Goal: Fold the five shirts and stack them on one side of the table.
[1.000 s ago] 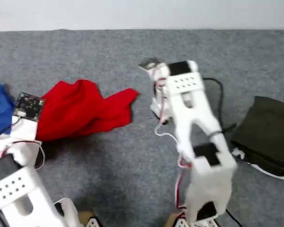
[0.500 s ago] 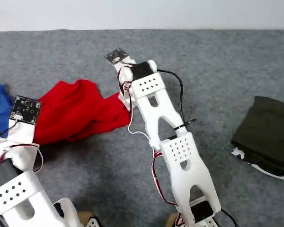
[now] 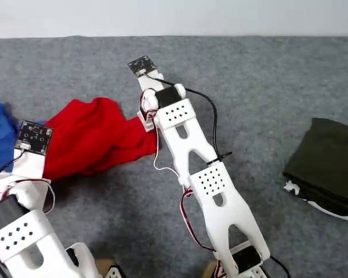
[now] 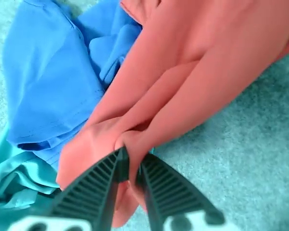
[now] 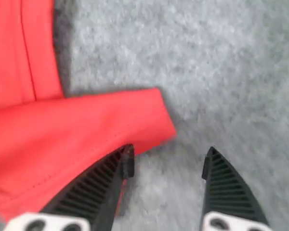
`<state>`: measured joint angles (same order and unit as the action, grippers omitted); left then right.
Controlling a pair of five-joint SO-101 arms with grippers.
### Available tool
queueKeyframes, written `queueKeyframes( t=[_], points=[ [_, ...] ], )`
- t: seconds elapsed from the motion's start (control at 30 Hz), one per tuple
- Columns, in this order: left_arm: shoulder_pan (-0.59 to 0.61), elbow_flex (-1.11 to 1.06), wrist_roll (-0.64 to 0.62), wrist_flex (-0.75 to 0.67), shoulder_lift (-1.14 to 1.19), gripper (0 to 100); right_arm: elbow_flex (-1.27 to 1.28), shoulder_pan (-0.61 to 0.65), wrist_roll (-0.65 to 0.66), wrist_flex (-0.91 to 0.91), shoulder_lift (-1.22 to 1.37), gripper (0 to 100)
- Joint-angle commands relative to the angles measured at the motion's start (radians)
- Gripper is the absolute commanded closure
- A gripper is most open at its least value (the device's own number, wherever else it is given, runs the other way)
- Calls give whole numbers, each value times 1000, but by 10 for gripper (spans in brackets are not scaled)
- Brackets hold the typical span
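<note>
Red shirt [image 3: 98, 139] lies crumpled on the grey surface [image 3: 267, 87]. The left end effector [image 4: 130, 162] is clenched on a fold of it, with a blue shirt [image 4: 48, 82] just ahead of the tips and a teal shirt [image 4: 9, 183] beside them. The right end effector [image 5: 169, 156] stands released, one finger over the red sleeve, the other over bare surface. A folded dark shirt [image 3: 327, 165] lies well apart to its right.
</note>
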<state>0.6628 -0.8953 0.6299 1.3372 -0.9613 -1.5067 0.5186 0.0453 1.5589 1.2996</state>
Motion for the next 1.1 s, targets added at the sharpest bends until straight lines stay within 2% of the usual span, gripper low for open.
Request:
queueKeyframes(
  t=[0.0,0.17,0.27,0.37,0.43,0.77,1.07],
  points=[
    [5,2,-8,-20,-20,995,-55,1,-11,-59,7,760],
    [5,-19,-8,-69,-15,995,-55,12,-9,-71,42,783],
    [5,-42,-6,-98,-15,995,-60,8,15,-91,38,891],
    [5,-53,-6,-104,-15,995,-60,8,157,-110,16,995],
    [5,-53,-6,-104,-15,995,-61,7,212,-99,-8,985],
    [5,13,-11,-103,-21,995,-60,-39,222,-44,-209,987],
    [5,101,-12,-69,-23,995,-60,-54,250,191,-351,987]
  ],
)
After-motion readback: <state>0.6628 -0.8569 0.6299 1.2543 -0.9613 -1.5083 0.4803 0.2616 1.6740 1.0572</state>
